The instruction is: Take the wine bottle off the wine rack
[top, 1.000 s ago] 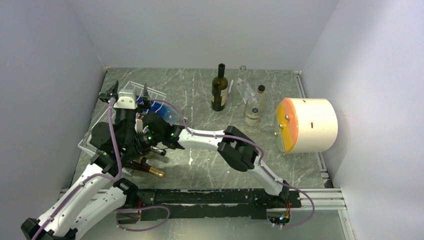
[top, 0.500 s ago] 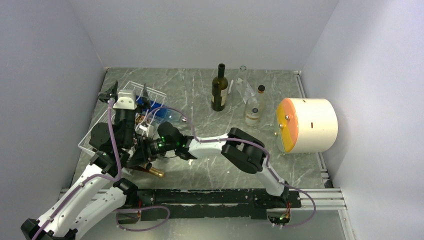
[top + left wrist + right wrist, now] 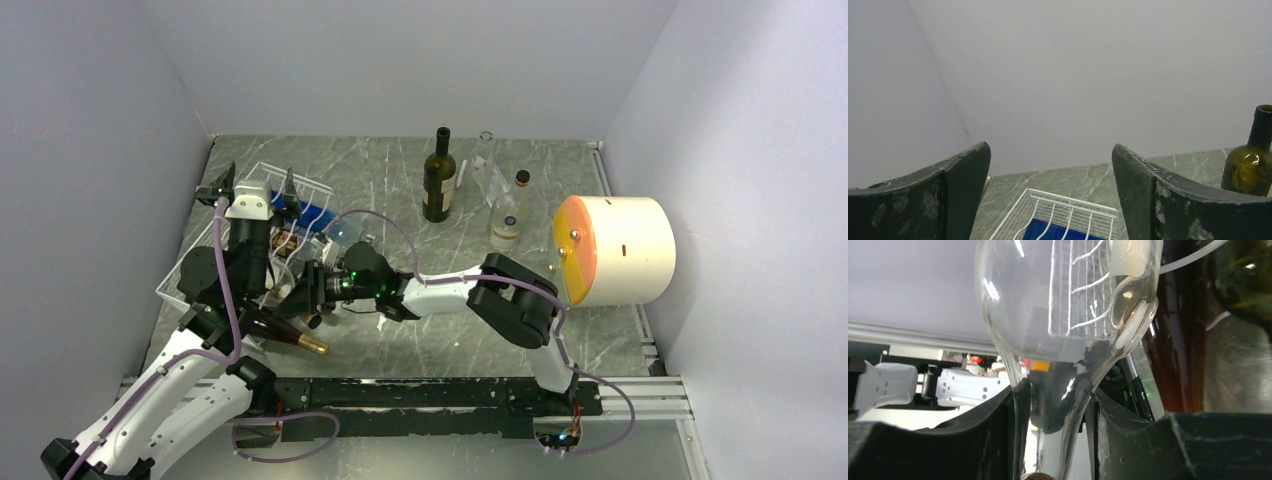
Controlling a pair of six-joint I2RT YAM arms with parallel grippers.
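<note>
You had a dark green bottle (image 3: 438,185) standing upright near the back edge of the worktop (image 3: 380,170). A clear bottle (image 3: 508,218) stood just right of it, and a cream drum (image 3: 625,250) with an orange face lay by the right edge.

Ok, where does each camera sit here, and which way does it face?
Top external: above and behind the bases, looking down on the table; both arms show, stretched left to the wine rack.
Left wrist: on the left arm, facing the back wall over the rack's far rim; the open left gripper frames the view.
Right wrist: on the right arm, close on another clear bottle, its neck clamped in the right gripper.
Shared: top and left wrist both show the rack and the standing dark green bottle.
</note>
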